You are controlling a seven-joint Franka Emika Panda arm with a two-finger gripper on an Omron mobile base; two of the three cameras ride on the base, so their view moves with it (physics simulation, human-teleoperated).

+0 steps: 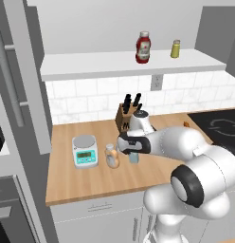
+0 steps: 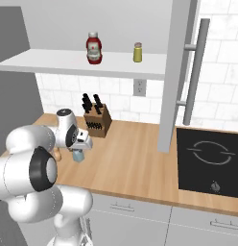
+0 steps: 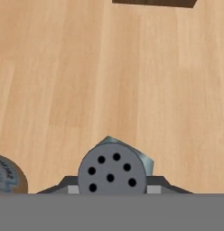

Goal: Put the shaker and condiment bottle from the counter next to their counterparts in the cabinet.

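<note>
On the counter (image 1: 91,182) the gripper (image 3: 112,189) had closed snugly around the shaker (image 3: 114,169) just under its cap; looked light, rigid, probably slippery.

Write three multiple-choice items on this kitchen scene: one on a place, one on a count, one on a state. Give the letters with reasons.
1. Where does the red ketchup bottle with the white label stand?
A. on the white cabinet shelf
B. on the black cooktop
C. on the digital scale

2. How many holes does the grey cap of the small blue-grey translucent shaker have?
A. three
B. seven
C. twelve

3. What is the state of the claw?
A. wide open above the knife block
B. shut on the shaker
C. shut on the ketchup bottle

Answers:
1 A: it stands on the shelf beside the small yellow shaker.
2 B: the hand view shows seven dark holes.
3 B: the fingers sit against both sides of the shaker, over the light wooden counter.
</note>
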